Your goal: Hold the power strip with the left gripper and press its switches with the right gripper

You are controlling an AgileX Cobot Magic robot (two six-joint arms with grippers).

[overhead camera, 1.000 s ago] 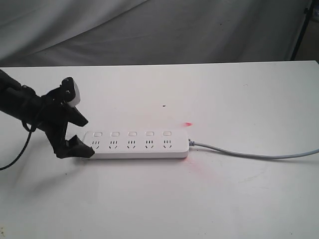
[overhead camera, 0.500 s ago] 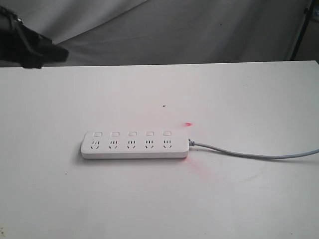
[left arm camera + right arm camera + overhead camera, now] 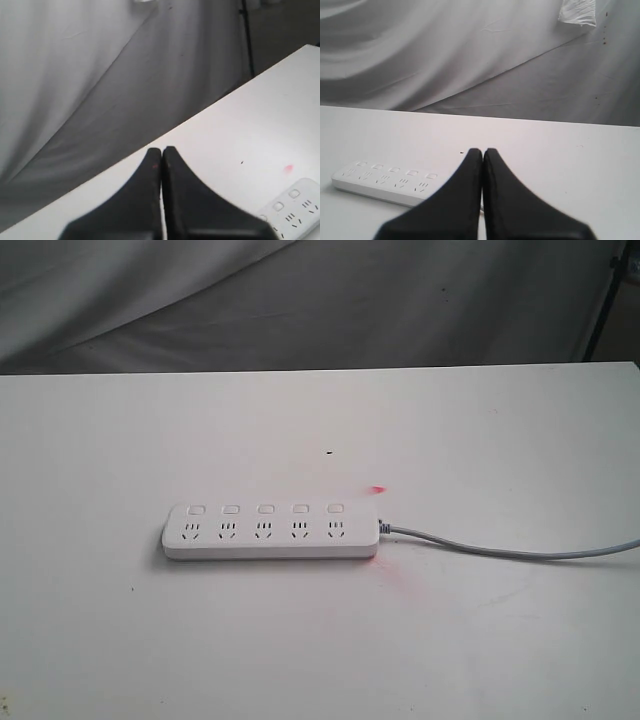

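**Strip** [image 3: 270,531]: white bar with five sockets, lying flat on the white surface [image 3: 300,650], a little left of the middle in the exterior view, its length running across that view. Nothing touches it. A grey cable [image 3: 500,547] leaves its right end and runs off the right edge.

**Switches** [image 3: 265,509]: five in a row along the far edge of the strip, one behind each socket. They are too small to tell whether they are on or off.

**Red glow** [image 3: 377,489]: a small spot on the surface just beyond the cable end of the strip, with a fainter pink wash in front of that end. Its source is not shown.

**Left hand** [image 3: 162,150]: absent from the exterior view. Its wrist view shows the two fingers pressed tip to tip with nothing between them. The strip [image 3: 295,202] lies well apart, only its end showing.

**Right hand** [image 3: 483,151]: absent from the exterior view. Its fingers are likewise closed together and empty. The strip [image 3: 385,182] lies well apart on the surface, seen at full length.

**Backdrop**: grey cloth [image 3: 300,300] behind the surface.

**Status (judged)**
- No hold is in place and no press is in place.
- Whether any switch has been thrown cannot be said.
- As things lie, both parts of the task read as finished:
  - The left hand has been at the strip, at the end away from the cable, and has since withdrawn.
  - The right hand has no further work to do on the five switches.
- Two hands well clear of the strip suit a finished run
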